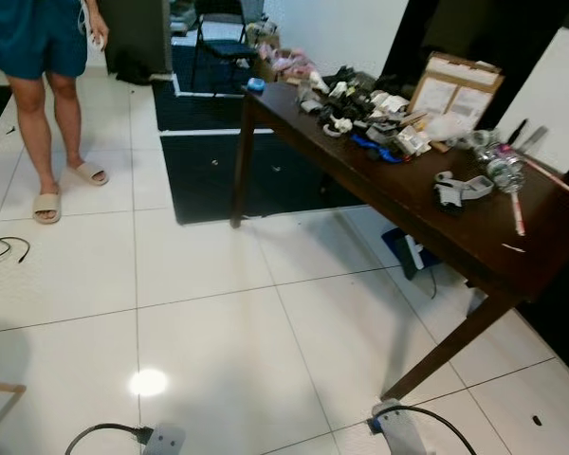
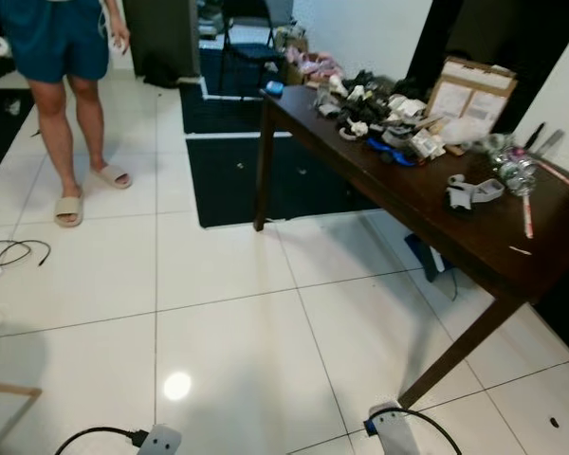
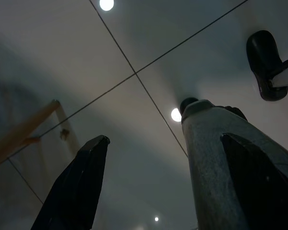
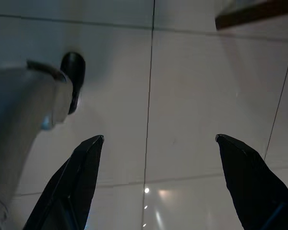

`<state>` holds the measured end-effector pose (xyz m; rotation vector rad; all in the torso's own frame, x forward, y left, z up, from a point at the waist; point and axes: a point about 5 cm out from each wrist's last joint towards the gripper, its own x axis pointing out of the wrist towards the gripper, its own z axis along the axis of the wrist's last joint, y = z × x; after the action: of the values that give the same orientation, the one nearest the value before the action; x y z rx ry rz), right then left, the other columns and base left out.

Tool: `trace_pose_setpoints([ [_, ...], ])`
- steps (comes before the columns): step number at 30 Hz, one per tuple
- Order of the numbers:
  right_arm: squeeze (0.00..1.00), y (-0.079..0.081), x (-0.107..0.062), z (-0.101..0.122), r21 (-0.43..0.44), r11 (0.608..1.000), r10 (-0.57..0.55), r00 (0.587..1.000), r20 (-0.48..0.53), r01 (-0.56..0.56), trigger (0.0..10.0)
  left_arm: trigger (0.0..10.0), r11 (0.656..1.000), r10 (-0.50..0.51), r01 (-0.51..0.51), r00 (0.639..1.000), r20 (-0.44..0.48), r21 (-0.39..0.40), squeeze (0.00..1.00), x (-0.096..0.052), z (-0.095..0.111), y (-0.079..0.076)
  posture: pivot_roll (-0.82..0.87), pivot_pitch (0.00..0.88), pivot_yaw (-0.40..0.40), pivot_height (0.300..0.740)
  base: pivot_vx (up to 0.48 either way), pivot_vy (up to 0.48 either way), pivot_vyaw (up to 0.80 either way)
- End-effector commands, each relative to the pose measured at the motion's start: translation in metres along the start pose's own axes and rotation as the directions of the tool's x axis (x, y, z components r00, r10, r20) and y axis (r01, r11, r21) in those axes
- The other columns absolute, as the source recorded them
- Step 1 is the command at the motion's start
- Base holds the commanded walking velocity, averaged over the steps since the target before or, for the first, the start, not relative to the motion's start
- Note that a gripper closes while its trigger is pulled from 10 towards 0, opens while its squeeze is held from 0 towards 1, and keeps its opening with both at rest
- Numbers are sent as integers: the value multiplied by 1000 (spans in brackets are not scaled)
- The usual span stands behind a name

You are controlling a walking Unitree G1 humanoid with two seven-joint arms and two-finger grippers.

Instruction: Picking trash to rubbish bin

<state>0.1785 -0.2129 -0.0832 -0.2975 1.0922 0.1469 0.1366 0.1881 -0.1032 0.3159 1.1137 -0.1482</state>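
Nothing is collected yet, I judge. My left gripper [image 3: 158,182] and right gripper [image 4: 158,182] hang spread and empty over white tiled floor [image 1: 218,322]. Likely trash, a crumpled clear plastic bottle [image 1: 501,169], lies far ahead on the dark wooden table [image 1: 436,223]; I see no bin.

We are finding no readable text anywhere; the sheets on the cardboard box [image 1: 454,87] at the back of the desk [image 1: 427,204] are showing only blurred print.

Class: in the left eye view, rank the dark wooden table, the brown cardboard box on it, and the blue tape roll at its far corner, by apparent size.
1. Table
2. Cardboard box
3. Blue tape roll, farthest away, so its smallness is partly distance.
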Motion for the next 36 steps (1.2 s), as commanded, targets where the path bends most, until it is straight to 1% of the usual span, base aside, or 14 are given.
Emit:
trace_pose_setpoints([
  [1,0,-4,-1,-5,1,1000,-13,1000,-14,13,10000,10000,1000,-17,18,998,-59,6,0,-2,-15,-6,55,55,-129,740,0,0,0],
  [3,0,-5,-1,-6,15,1000,-18,1000,-16,19,10000,10000,1000,-21,21,998,-59,15,0,-2,-15,-6,48,44,-107,740,0,0,0],
  [7,0,1,-1,-13,115,993,-35,999,-25,38,10000,10000,995,-36,41,998,-61,89,0,-2,-14,-2,53,36,-44,740,0,0,0],
  [10,0,3,-1,-14,144,989,-39,999,-27,43,10000,10000,993,-37,43,998,-59,110,0,-2,-13,0,56,35,-8,740,0,0,0],
  [12,0,8,0,-16,206,977,-46,999,-27,51,10000,10000,988,-33,41,998,-60,147,0,-2,-12,9,50,32,58,740,0,0,0],
  [14,0,10,0,-16,225,973,-48,998,-27,53,10000,10000,986,-30,39,998,-62,159,0,-2,-12,13,50,32,58,740,0,0,0],
  [16,0,15,0,-17,261,964,-51,998,-25,56,10000,10000,984,-20,31,998,-62,178,0,-3,-11,21,42,29,99,740,0,0,0],
  [18,0,17,1,-17,288,956,-54,998,-24,58,10000,10000,981,-15,26,998,-59,190,0,-3,-9,26,41,30,104,740,0,0,0],
  [21,0,18,1,-17,296,953,-55,998,-24,60,10000,10000,980,-14,25,998,-58,196,0,-3,-8,27,42,30,103,740,0,0,0],
  [23,0,17,0,-20,297,953,-60,998,-32,67,10000,10000,980,-19,27,999,-42,200,0,-1,-1,25,52,36,94,740,0,0,0],
  [28,0,15,0,-22,289,955,-66,997,-37,74,10000,10000,979,-36,41,999,-29,201,0,0,3,17,53,39,83,740,0,0,0],
  [30,0,13,0,-22,268,961,-67,997,-39,75,10000,10000,979,-48,53,998,-30,198,0,0,2,11,52,44,52,740,0,0,0],
  [34,0,11,-1,-22,233,970,-64,997,-40,71,10000,10000,982,-53,58,998,-37,180,0,0,-1,7,50,46,26,740,0,0,0],
  [36,0,9,-1,-22,200,978,-59,997,-40,66,10000,10000,987,-50,56,998,-41,153,0,0,-4,4,54,50,-19,740,0,0,0],
])
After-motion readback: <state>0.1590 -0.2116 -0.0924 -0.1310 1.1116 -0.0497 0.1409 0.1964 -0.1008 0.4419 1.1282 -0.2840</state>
